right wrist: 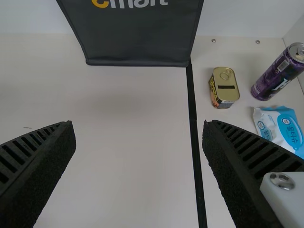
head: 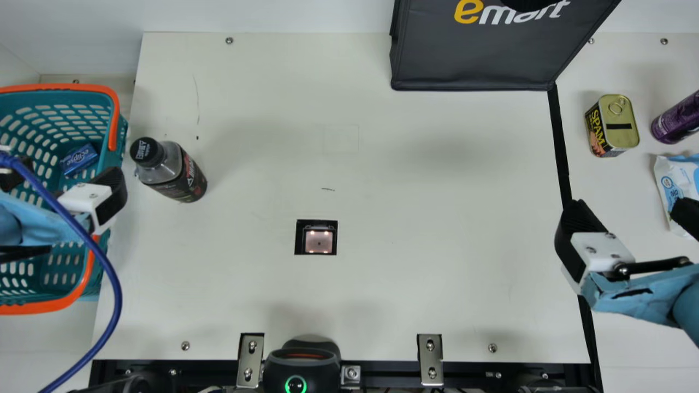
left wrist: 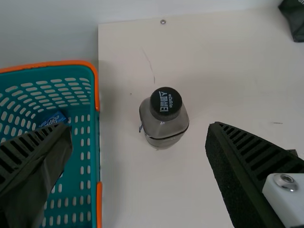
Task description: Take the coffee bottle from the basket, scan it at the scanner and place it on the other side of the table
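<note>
The coffee bottle [head: 173,172] (black cap, dark label) stands upright on the table [head: 437,191] just beside the teal basket [head: 113,125].

At the left of the main view, the basket [head: 60,86] is teal with an orange rim, and the coffee bottle [head: 173,172] has a black cap. At upper right, a dark grey bag [head: 480,57] bears yellow and white lettering.

The left claw [head: 68,166] and right claw [head: 631,208] have black, ridged fingers [left wrist: 256,152] and white blocks [right wrist: 285,197] with silvery screws [right wrist: 282,180]. The arms wear pale-blue covers [head: 636,300], the right one black-streaked; a blue cable [head: 118,300] crosses the left.
</note>
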### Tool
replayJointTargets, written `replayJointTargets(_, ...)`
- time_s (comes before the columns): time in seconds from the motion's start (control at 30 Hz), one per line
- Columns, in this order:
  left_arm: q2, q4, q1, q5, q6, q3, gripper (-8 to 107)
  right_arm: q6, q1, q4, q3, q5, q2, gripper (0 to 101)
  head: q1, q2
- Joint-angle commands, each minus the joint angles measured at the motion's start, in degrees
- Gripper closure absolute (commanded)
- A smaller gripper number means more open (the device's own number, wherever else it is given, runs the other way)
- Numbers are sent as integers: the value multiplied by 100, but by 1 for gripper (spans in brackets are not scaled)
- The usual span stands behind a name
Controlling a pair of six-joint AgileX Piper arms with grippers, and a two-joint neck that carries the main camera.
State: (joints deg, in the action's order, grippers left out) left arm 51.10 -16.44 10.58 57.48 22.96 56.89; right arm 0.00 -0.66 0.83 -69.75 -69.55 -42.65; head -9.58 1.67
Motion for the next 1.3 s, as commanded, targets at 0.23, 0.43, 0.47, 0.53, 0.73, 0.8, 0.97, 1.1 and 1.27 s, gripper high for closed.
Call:
replayJointTargets(0.23, 15, 723, -595, -620, -730, -630, 9, 0, 0, 0, 0, -3, 0, 6, 166, -9)
replayJointTargets(0.43, 124, 1035, -963, -1009, -1253, -927, 9, 0, 0, 0, 0, -3, 0, 6, 166, -9)
replayJointTargets(0.47, 153, 1077, -1015, -1088, -1334, -959, 9, 0, 0, 0, 0, -3, 0, 6, 166, -9)
replayJointTargets(0.53, 217, 1183, -1110, -1274, -1519, -1014, 9, 0, 0, 0, 0, -3, 0, 6, 166, -9)
replayJointTargets(0.73, 446, 1591, -1334, -1941, -2146, -1174, 9, 0, 0, 0, 0, -3, 0, 6, 166, -9)
replayJointTargets(0.8, 527, 1730, -1401, -2119, -2369, -1217, 9, 0, 0, 0, 0, -3, 0, 6, 166, -9)
replayJointTargets(0.97, 748, 2075, -1586, -2446, -2950, -1283, 9, 0, 0, 0, 0, -3, 0, 6, 166, -9)
replayJointTargets(1.1, 914, 2335, -1731, -2575, -3385, -1294, 9, 0, 0, 0, 0, -3, 0, 6, 166, -9)
replayJointTargets(1.27, 1090, 2688, -1926, -2634, -3907, -1287, 9, 0, 0, 0, 0, 4, 0, 6, 166, -9)
